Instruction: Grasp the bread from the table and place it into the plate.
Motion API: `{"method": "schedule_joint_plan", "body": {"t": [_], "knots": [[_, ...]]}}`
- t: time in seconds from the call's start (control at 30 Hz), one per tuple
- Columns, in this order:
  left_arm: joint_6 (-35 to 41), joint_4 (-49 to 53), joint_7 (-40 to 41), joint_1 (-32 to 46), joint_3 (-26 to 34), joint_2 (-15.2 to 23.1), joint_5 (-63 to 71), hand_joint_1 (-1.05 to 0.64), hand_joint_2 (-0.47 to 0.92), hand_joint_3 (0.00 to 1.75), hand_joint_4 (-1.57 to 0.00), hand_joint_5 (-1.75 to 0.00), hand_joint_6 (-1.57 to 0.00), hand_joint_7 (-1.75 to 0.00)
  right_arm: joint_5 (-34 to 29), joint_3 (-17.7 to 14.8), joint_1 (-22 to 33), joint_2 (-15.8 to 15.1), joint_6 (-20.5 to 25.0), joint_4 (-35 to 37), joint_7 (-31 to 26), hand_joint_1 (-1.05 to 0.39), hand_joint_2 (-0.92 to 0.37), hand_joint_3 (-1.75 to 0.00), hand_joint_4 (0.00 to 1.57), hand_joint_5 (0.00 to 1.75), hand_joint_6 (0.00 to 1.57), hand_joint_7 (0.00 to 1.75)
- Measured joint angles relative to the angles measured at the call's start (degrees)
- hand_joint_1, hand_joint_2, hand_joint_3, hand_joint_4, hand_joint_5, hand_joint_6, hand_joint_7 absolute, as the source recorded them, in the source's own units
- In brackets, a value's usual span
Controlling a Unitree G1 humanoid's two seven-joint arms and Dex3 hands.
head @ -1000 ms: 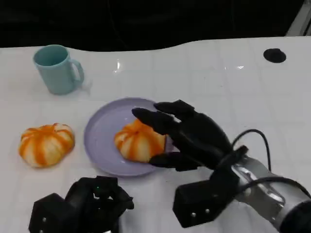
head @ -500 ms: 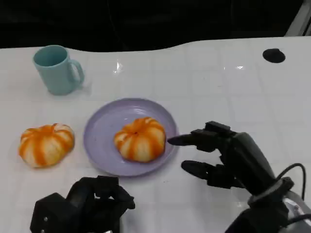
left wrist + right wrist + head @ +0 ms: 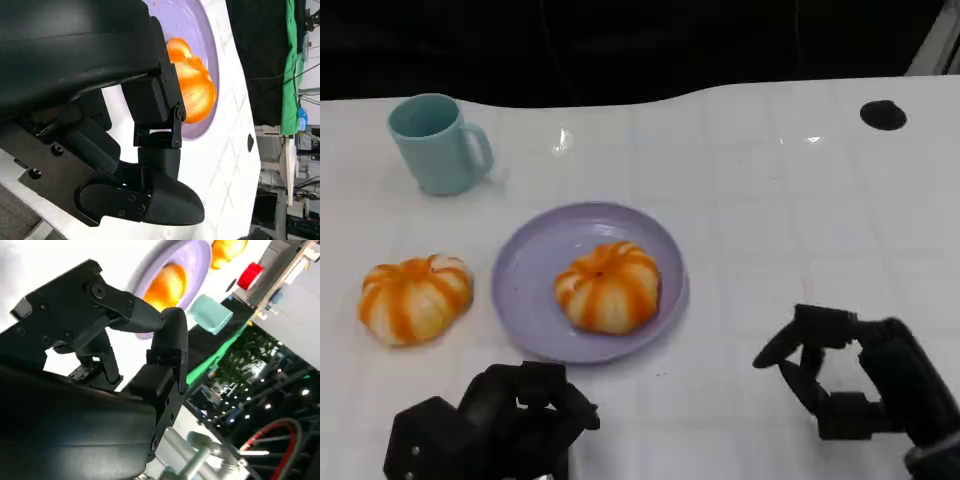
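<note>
Moving low above the table's near edge, the right hand [image 3: 860,385] has its black fingers curled loosely with a gap between them, holding nothing and well clear of the round lilac plate [image 3: 525,290]. An orange-and-white striped, pumpkin-shaped bread roll [image 3: 608,286] sits on that plate, off to the left of the right hand and just beyond the left hand [image 3: 495,425]. The left hand is balled up with fingers folded in, empty. A second striped roll [image 3: 415,297] lies on the white table [image 3: 770,200] beside the plate, apart from it. Farther away stands a pale blue ceramic mug [image 3: 435,142]. A small black disc [image 3: 883,115] marks the far tabletop, with dark background behind.
</note>
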Motion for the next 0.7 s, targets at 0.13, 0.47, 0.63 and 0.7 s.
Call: {"method": "schedule_joint_plan", "body": {"t": [0.13, 0.47, 0.63, 0.7], "knots": [[0.1, 0.0, 0.0, 0.0, 0.0, 0.0, 0.0, -1.05, 0.62, 0.53, -1.57, -1.19, -1.42, -0.74, 1.9, -1.7, 3.5, 0.0, 1.2, -3.2, 2.3, -0.26, -0.48, -1.18, 0.85, 1.75, 0.76, 1.34], [0.1, 0.0, 0.0, 0.0, 0.1, 0.3, 0.0, -1.05, 0.63, 0.51, -1.57, -1.20, -1.42, -0.74, 7.8, -3.7, 10.3, 1.7, 3.9, -8.1, 8.1, -0.27, -0.53, -1.14, 0.84, 1.75, 0.70, 1.43], [0.1, 0.0, -0.1, 0.0, 0.2, 0.4, -0.5, -1.05, 0.63, 0.51, -1.57, -1.20, -1.42, -0.74, 7.8, -4.2, 10.7, 2.8, 3.7, -7.6, 8.6, -0.27, -0.53, -1.12, 0.83, 1.75, 0.71, 1.40], [0.1, 0.0, -0.1, 0.1, 0.3, 0.5, -0.5, -1.05, 0.63, 0.51, -1.57, -1.20, -1.43, -0.74, 7.7, -4.6, 10.7, 3.4, 3.5, -6.9, 8.6, -0.28, -0.55, -1.08, 0.83, 1.75, 0.72, 1.37]]}}
